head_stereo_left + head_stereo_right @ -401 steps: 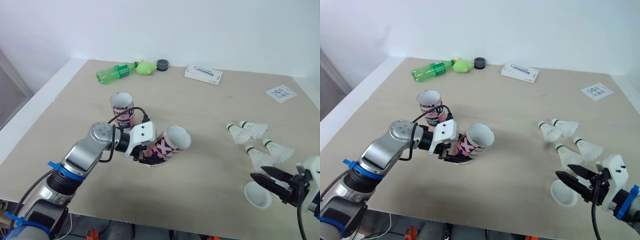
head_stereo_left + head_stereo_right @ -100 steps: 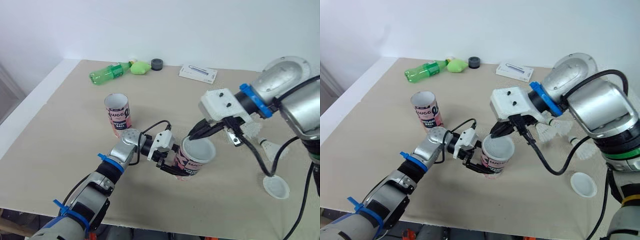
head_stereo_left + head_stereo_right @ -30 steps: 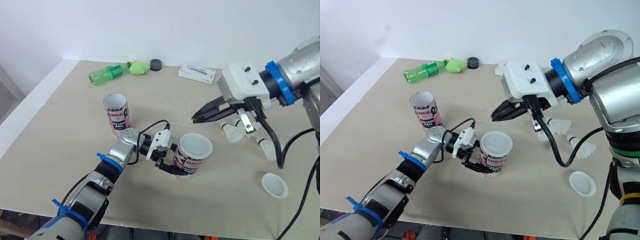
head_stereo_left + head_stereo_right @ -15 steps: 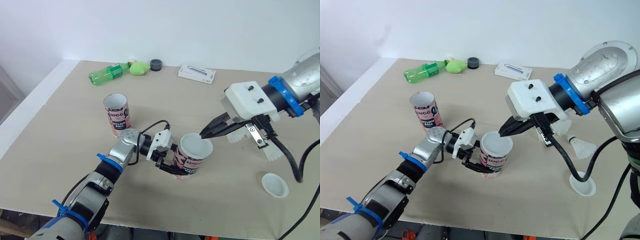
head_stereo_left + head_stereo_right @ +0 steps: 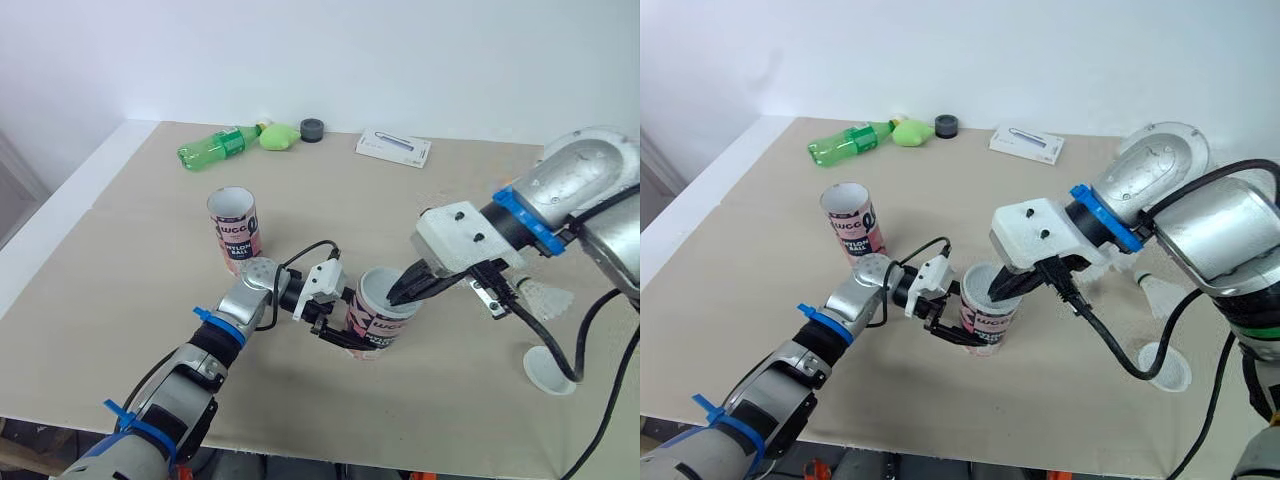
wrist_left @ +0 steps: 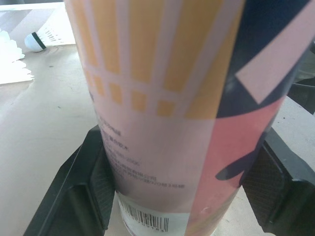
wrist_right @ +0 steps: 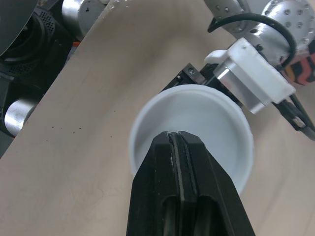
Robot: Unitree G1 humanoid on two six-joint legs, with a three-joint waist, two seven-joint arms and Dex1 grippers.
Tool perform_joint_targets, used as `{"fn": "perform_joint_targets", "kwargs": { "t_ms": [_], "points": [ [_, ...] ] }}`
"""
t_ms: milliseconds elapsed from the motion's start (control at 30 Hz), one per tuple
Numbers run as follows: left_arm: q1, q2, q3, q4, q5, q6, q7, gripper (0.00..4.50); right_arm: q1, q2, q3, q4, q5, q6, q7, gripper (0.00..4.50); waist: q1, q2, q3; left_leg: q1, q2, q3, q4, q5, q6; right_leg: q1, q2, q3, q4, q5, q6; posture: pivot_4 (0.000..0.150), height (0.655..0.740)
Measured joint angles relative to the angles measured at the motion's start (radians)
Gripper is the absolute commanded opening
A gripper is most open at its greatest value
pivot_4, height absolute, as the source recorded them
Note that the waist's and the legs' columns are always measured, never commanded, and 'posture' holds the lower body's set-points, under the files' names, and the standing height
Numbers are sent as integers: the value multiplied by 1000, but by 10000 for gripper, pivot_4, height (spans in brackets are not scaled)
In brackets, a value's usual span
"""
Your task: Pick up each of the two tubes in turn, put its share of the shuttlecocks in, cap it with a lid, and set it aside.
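Observation:
A pink and navy tube [image 5: 380, 318] stands a little tilted on the table's middle, and my left gripper [image 5: 335, 320] is clamped on its lower part. In the left wrist view its black fingers [image 6: 83, 187] press both sides of the tube [image 6: 172, 98]. My right gripper [image 5: 393, 297] is shut, its tips resting on the white lid on the tube. Nothing shows between the shut fingers [image 7: 177, 147]. A second tube [image 5: 236, 225] stands upright further left. Shuttlecocks lie to the right, and a white lid [image 5: 548, 368] lies nearer the front edge.
Along the back edge lie a green bottle [image 5: 215, 148], a green lump [image 5: 280, 134], a dark grey ring [image 5: 314, 128] and a white box [image 5: 393, 149]. The table's left edge drops off beyond the second tube.
My right gripper has come up and to the left from near the white lid, and its shut tips now rest on the lid on the tube. The left gripper and tube have moved a little across the table.

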Motion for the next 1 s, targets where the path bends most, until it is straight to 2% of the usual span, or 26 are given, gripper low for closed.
{"fn": "perform_joint_targets", "kwargs": {
  "t_ms": [467, 733, 1000],
  "points": [
    [13, 1, 0, -8, 0, 4, 16, 31312, 14, 9, 16, 11, -61, -99, -1, 313, 0, -3, -3, 5, 0, 0, -1, 0, 0, 4, 0, 0, 0, -3, -2, 1500, 7294],
    [22, 9, 0, -9, 1, 12, 30, 31312, 30, 60, 23, 43, -187, -174, 0, 313, -1, -6, -8, 10, 2, 2, -1, 0, 0, 7, 0, 0, 0, -2, -4, 1500, 7294],
    [24, 9, -2, -9, 1, 12, 33, 31312, 33, 51, 28, 32, -197, -191, -2, 313, -6, -9, -11, 10, 3, 3, -1, 0, -1, 7, 0, 0, 0, -2, -5, 1500, 7294]
  ]
}}
